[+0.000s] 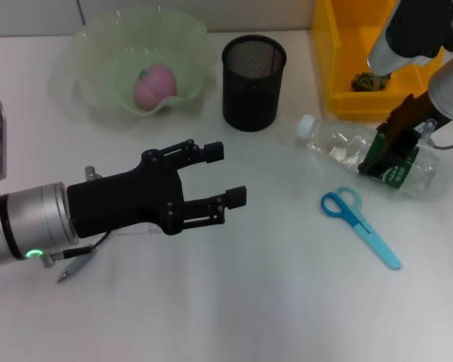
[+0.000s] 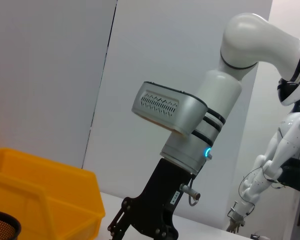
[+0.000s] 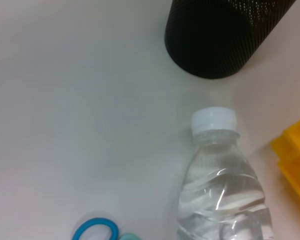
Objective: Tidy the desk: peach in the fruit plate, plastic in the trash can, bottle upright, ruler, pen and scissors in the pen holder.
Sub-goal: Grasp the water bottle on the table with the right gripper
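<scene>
The pink peach (image 1: 155, 84) lies in the green fruit plate (image 1: 98, 45). A crumpled piece of plastic (image 1: 368, 81) sits in the yellow trash can (image 1: 340, 68). On its side lies the clear bottle (image 1: 347, 147), white cap (image 3: 214, 121) toward the black mesh pen holder (image 1: 254, 72). My right gripper (image 1: 396, 143) is down over the bottle's green label. Blue scissors (image 1: 360, 225) lie in front of the bottle. My left gripper (image 1: 228, 175) hovers open and empty over the table's middle. A pen (image 1: 75, 268) pokes out under the left arm. The ruler is hidden.
The yellow trash can (image 3: 295, 155) stands just past the bottle (image 3: 220, 190), and the pen holder (image 3: 225, 35) is close to the cap. The scissors' handle (image 3: 95, 231) lies beside the bottle. White table stretches along the near side.
</scene>
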`<control>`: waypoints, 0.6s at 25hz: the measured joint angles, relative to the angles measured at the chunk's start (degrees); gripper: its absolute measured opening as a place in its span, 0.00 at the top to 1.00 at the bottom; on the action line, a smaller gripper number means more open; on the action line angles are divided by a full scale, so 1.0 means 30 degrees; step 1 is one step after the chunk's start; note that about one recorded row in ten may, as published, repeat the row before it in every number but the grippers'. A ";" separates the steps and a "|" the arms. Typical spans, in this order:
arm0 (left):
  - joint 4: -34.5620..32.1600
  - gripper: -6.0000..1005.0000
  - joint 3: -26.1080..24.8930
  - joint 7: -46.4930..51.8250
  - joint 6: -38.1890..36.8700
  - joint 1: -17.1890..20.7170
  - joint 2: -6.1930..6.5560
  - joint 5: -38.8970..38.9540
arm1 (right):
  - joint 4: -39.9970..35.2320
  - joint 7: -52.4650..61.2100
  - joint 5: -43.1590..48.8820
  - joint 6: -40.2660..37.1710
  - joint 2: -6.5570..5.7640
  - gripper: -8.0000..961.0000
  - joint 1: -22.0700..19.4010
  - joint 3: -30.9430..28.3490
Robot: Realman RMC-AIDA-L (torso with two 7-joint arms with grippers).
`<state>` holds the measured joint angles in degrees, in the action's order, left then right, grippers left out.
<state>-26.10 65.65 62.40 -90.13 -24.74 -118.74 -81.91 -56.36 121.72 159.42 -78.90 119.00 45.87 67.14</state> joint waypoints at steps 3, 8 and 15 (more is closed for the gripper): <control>-0.0001 0.22 0.0000 0.0000 0.0014 -0.0035 0.0000 -0.0001 | 0.0286 -0.0042 -0.0013 0.0306 0.0000 0.22 0.0025 0.0004; -0.0001 0.22 0.0001 0.0000 0.0042 -0.0043 -0.0021 0.0000 | 0.0776 -0.0058 -0.0057 0.0844 0.0024 0.22 0.0051 0.0054; 0.0013 0.23 0.0001 0.0000 0.0044 -0.0045 -0.0030 -0.0001 | 0.1114 -0.0059 -0.0299 0.1179 0.0031 0.22 0.0076 0.0222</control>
<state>-26.06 65.65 62.40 -89.99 -24.87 -118.83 -81.91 -53.02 121.55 158.52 -75.36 119.09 46.10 67.80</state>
